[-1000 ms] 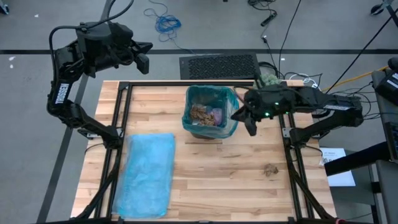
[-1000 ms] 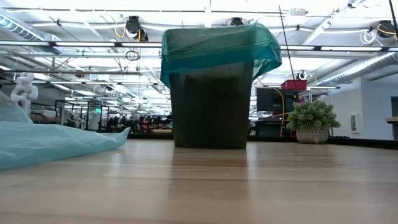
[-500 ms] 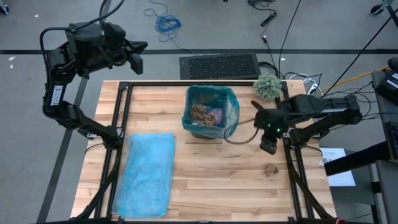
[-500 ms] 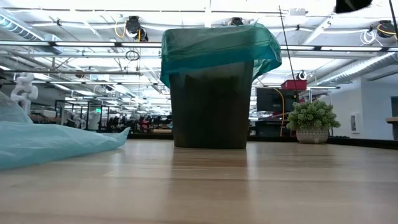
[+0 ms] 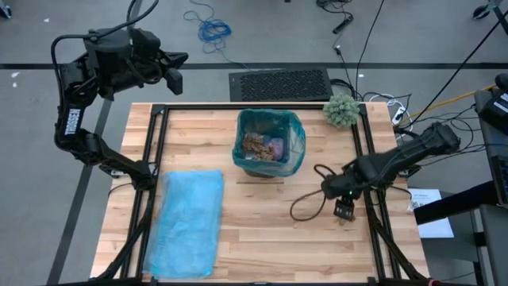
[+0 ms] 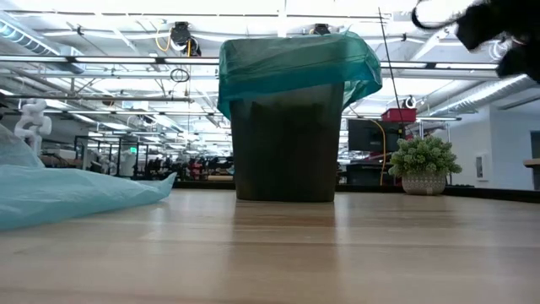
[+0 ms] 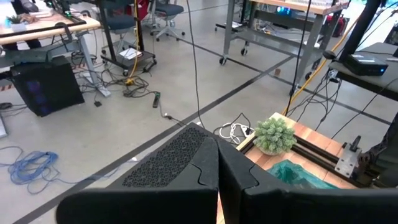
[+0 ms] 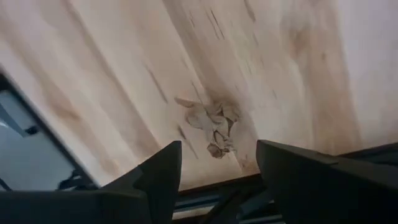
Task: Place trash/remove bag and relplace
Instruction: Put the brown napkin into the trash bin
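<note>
Spanning most of the high view, the desk (image 5: 262, 238) carries everything, with a flat blue bag (image 5: 189, 222) lying on its left part. At its far middle stands the bin (image 5: 268, 144), lined with a teal bag and already holding brown wads and a lilac-pink piece. A small potted green plant (image 5: 341, 110) sits at the far right edge. The left arm is parked beyond the far left corner, well away from the work, its left claw (image 7: 217, 180) clenched shut in its wrist view.

The right claw (image 5: 343, 208) hangs low over the desk's right side, near the frame rail, with a loop of cable trailing beside it. Its fingers (image 8: 163, 163) stand spread apart with nothing between them. One loose brown wad (image 8: 214, 127) lies on the bare wood, seen in the right wrist view directly ahead in the gap between the two fingers; from above, the claw covers it.

So the wad lies straight below and slightly ahead of the right claw, apart from it, not yet touched. It is crumpled with no clear long axis, so any closing direction should serve. Only the right arm is near it. The likely next move is a short descent and a squeeze, then a carry back left and farther across to the bin
</note>
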You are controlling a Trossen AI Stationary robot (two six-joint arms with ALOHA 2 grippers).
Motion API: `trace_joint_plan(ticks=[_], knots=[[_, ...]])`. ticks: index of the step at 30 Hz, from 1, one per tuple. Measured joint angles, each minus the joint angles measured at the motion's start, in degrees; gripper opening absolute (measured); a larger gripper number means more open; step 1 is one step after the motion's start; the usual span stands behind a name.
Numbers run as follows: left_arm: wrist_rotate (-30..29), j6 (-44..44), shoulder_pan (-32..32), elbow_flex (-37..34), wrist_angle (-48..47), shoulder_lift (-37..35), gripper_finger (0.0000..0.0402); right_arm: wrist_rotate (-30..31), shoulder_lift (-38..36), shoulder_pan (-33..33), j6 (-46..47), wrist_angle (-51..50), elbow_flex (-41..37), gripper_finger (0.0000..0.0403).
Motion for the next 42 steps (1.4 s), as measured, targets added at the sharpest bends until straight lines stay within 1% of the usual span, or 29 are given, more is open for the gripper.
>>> trace_joint_plan(ticks=[2,7,11,17,20,23,25,28,29,30,32,34,42], knots=[[0.0,-0.8,0.0,0.0,0.0,0.1,0.0,-0.1,0.0,1.4,3.1,1.9,-4.3,0.0201],[0.0,-1.5,0.0,0.0,0.0,0.1,0.0,-4.2,0.0,4.1,8.8,8.7,-13.3,0.0201],[0.0,-1.5,0.0,0.0,0.0,0.1,0.0,-4.4,0.0,5.4,12.4,17.1,-17.6,0.0201],[0.0,-1.5,0.0,0.0,0.0,0.1,0.0,-4.4,0.1,6.4,20.2,29.6,-23.7,0.0199],[0.0,-1.5,0.0,0.0,0.0,0.1,0.0,-4.5,0.1,6.7,24.0,34.7,-26.9,0.018],[0.0,-1.5,0.0,0.0,0.0,0.1,0.0,-5.0,-0.3,6.6,27.1,37.2,-29.2,0.014],[0.0,-1.5,0.0,0.0,0.0,0.1,0.0,-5.4,-0.2,6.6,27.2,37.5,-29.3,0.0103],[0.0,-1.5,0.0,0.0,0.0,0.1,0.0,-5.7,-0.5,6.7,25.6,37.4,-28.3,0.0034],[0.0,-1.5,0.0,0.0,0.0,0.1,0.0,-5.8,-0.5,6.7,25.1,38.0,-27.8,0.0019],[0.0,-1.5,0.0,0.0,0.0,0.1,0.0,-5.8,-0.5,6.7,24.8,38.7,-27.0,0.0013],[0.0,-1.5,0.0,0.0,0.0,0.1,0.0,-5.7,-0.8,6.7,25.3,39.5,-25.0,0.0012],[0.0,-1.5,0.0,0.0,0.0,0.1,0.0,-4.4,-0.6,6.7,25.8,39.4,-23.1,0.0009],[0.1,-1.4,0.0,0.0,0.0,0.1,0.0,6.4,-0.7,5.5,23.9,38.6,-10.5,0.0002]])
